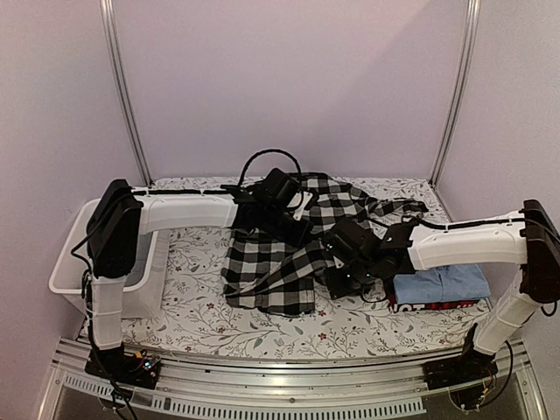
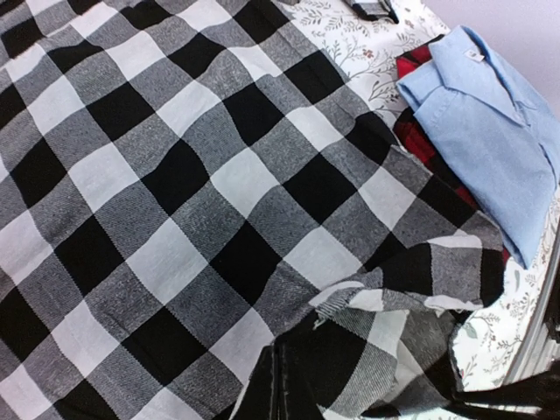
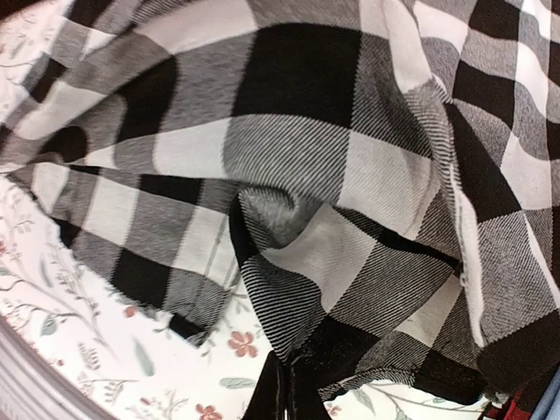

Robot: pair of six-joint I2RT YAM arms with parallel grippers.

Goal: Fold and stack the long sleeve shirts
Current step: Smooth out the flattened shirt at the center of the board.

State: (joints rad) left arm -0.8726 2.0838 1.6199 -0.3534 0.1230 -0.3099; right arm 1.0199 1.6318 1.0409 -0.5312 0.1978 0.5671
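Three shirts lie on the flowered surface (image 1: 192, 319) in front of you. The big black-and-white checked shirt (image 1: 271, 267) sits in the middle, rumpled and partly doubled over itself, and stretches from the centre back toward the far right corner. The light blue shirt (image 1: 442, 284) lies folded, collar showing, at the right side beside the right arm. It rests on top of the red-and-black shirt (image 1: 433, 305), which shows only as a strip along its near edge. In the left wrist view the checked cloth runs right up to that stack and covers part of the red-and-black edge.

Your left gripper (image 2: 282, 376) reaches in from the left over the middle of the checked shirt. Its jaws are fully closed, and a gathered fold of the checked cloth is pinched at the tips. Your right gripper (image 3: 284, 385) comes in from the right, low over the shirt's near right part. Its jaws are also pressed together, and the cloth bunches and creases into them, so it too has hold of the checked shirt. The two grippers are close together above the same garment.

At the far left edge stands a white plastic tub (image 1: 66, 280), well apart from all three shirts.
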